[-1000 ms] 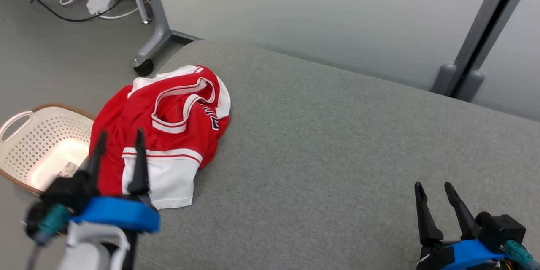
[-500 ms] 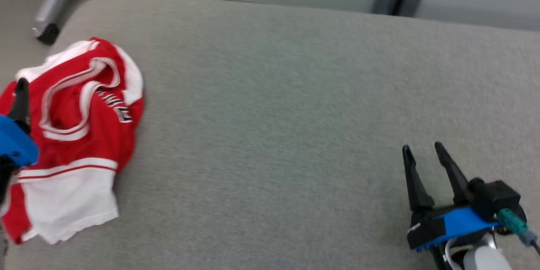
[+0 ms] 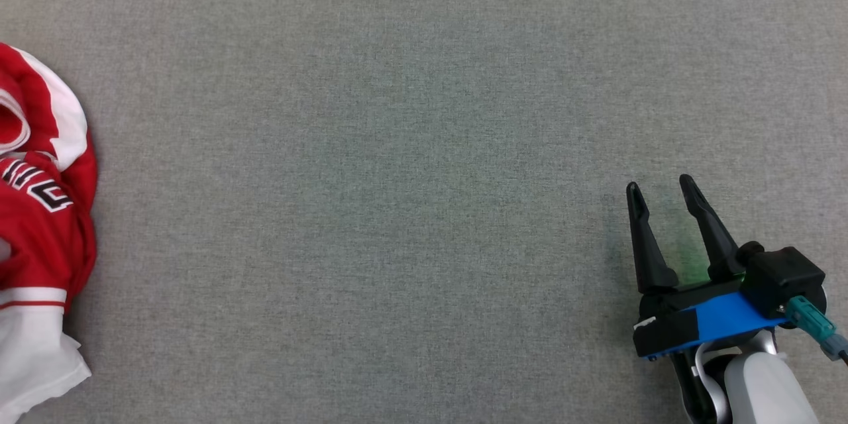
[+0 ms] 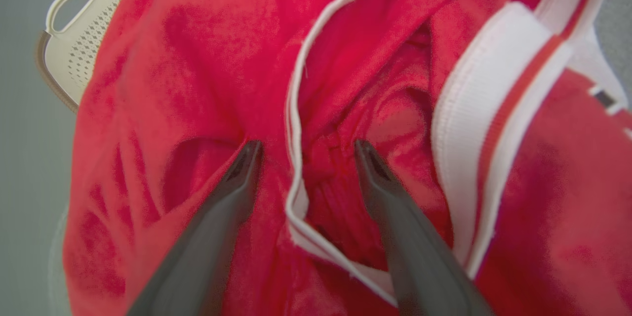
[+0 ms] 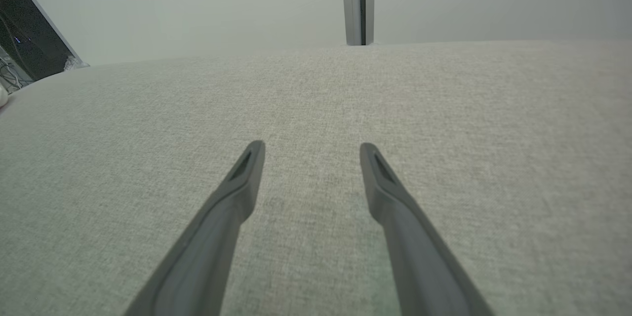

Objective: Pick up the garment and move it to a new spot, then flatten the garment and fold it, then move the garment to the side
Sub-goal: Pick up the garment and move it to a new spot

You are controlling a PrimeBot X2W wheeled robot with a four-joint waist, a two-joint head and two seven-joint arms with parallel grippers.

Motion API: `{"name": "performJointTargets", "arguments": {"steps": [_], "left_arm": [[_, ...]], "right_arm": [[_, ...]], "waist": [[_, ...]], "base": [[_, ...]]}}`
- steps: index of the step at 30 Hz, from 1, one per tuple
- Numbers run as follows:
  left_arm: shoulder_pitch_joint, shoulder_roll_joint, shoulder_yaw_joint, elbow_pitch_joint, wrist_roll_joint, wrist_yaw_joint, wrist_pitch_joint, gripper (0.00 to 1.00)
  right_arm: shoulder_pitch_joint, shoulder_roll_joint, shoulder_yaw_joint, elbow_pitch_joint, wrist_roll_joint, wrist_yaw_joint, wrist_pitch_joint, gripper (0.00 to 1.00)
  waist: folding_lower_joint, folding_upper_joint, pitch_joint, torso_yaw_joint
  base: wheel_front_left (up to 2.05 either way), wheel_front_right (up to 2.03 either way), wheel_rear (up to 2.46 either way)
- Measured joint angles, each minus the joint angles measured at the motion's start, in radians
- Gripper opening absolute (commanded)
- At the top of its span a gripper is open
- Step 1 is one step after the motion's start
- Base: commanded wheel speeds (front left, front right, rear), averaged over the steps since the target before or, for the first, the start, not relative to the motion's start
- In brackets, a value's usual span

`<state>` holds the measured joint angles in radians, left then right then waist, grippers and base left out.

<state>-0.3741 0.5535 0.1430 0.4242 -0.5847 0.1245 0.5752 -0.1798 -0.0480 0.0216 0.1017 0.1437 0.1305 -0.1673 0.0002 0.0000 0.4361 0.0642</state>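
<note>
Left pincer (image 4: 306, 143) wide over red garment (image 4: 173, 59); right pincer (image 3: 659, 182) wide above cushion (image 3: 397, 146)

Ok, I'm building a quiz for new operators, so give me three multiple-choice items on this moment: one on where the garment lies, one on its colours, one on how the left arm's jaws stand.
1. Where does the garment lie on the grey surface in the head view? A at the left edge; B in the centre; C at the far right.
2. What colours is the garment? A blue and yellow; B red and white; C black and green.
3. How do the left gripper's jaws stand? A shut on a fold; B shut and empty; C open over the cloth.
Key: 1 A, it lies against the head view's left border. 2 B, red cloth with white bands. 3 C, the left wrist view shows them apart, a white-trimmed edge between them.
</note>
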Motion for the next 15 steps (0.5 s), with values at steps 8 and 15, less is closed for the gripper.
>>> {"name": "performJointTargets", "arguments": {"steps": [8,15], "left_arm": [[0.024,-0.003,-0.034,-0.014,-0.009,0.015,0.107,0.00],[-0.041,0.096,-0.058,-0.178,0.069,-0.012,0.038,0.00]], "right_arm": [[-0.003,0.000,0.008,0.045,0.026,0.000,-0.025,1.00],[0.011,0.000,0.017,0.107,0.079,0.000,-0.056,1.00]], "waist": [[-0.0002,0.0000,-0.060,0.000],[-0.0004,0.0000,-0.178,0.017]], "base": [[0.00,0.00,0.00],[0.00,0.00,0.00]]}}
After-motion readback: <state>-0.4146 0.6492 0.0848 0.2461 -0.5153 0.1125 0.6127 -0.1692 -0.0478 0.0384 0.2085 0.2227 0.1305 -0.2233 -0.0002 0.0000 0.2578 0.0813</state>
